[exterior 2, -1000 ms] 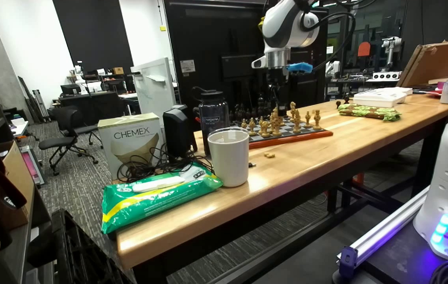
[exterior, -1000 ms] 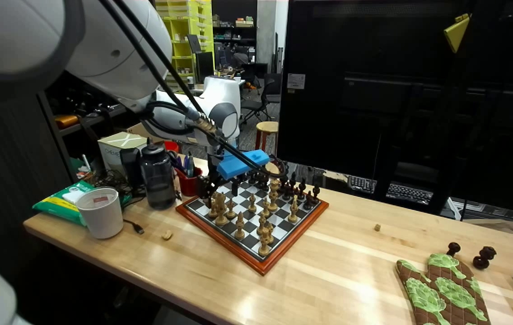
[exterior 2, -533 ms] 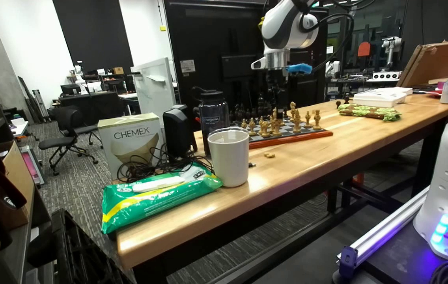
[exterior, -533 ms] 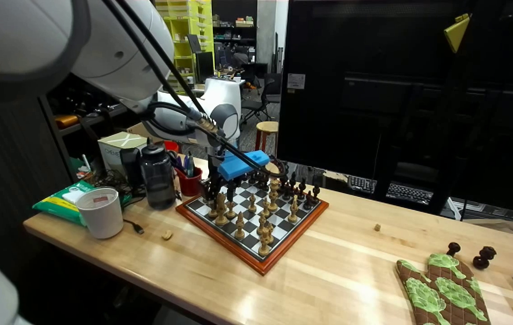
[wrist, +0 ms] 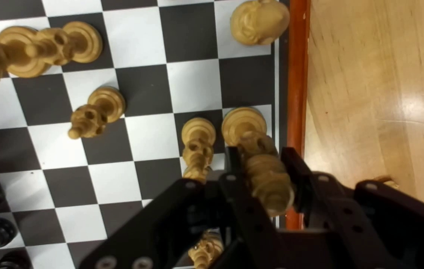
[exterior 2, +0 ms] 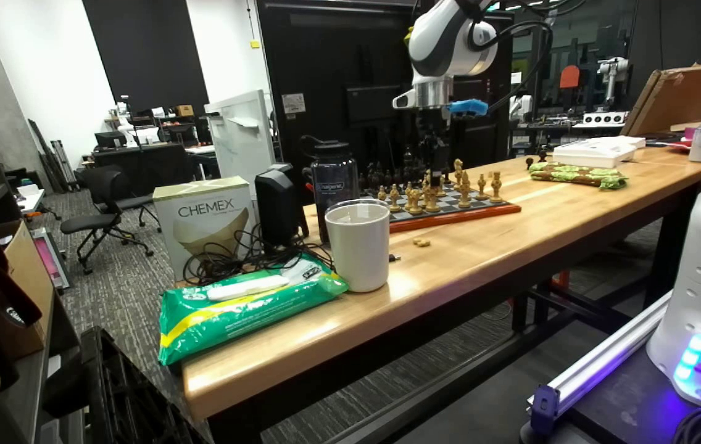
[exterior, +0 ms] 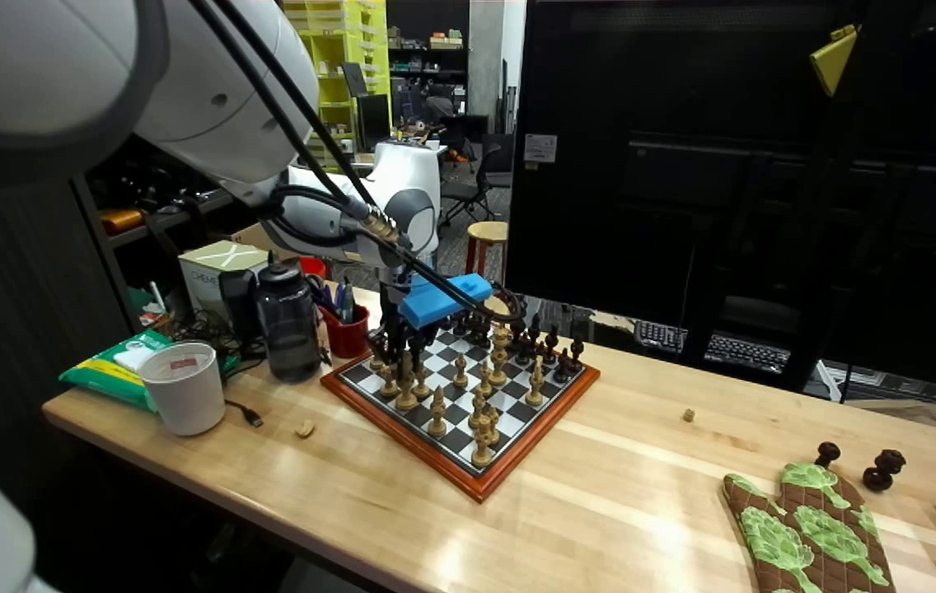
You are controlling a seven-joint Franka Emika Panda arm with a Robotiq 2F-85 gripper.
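Gripper (wrist: 261, 155): Robot pinches a tall pale piece (wrist: 267, 173) between its two fingers, by the look of the wrist view, with scarcely any daylight on either flank.
Tall pale piece: Stands on a white edge square of the chessboard (wrist: 193, 86), its base in plain sight and seemingly down on that square.
Slim pale piece (wrist: 198, 151): Stands just beside it at nine o'clock, outside the fingers and near the closer one; whether they touch is hard to tell.
Reddish rim (wrist: 298, 74): Runs along the board at three o'clock, the wooden table (wrist: 365, 82) beyond it.
Carved-head piece (wrist: 258, 22): Stands well apart at twelve o'clock.
Step pictured: Grasping, in one onlooker's judgement; the hold looks made, the lift not yet begun.
Next move: Would call for a firm hold and a straight rise before any sideways travel; a slant toward nine could topple the slim pale piece.
Around the board: In an exterior view, a red pen cup (exterior: 346, 336) sits between ten and eleven o'clock of the grip, a dark water bottle (exterior: 288, 333) at ten, dark pieces (exterior: 577, 352) between two and three, and a leaf-print mitt (exterior: 810, 531) far off at four.
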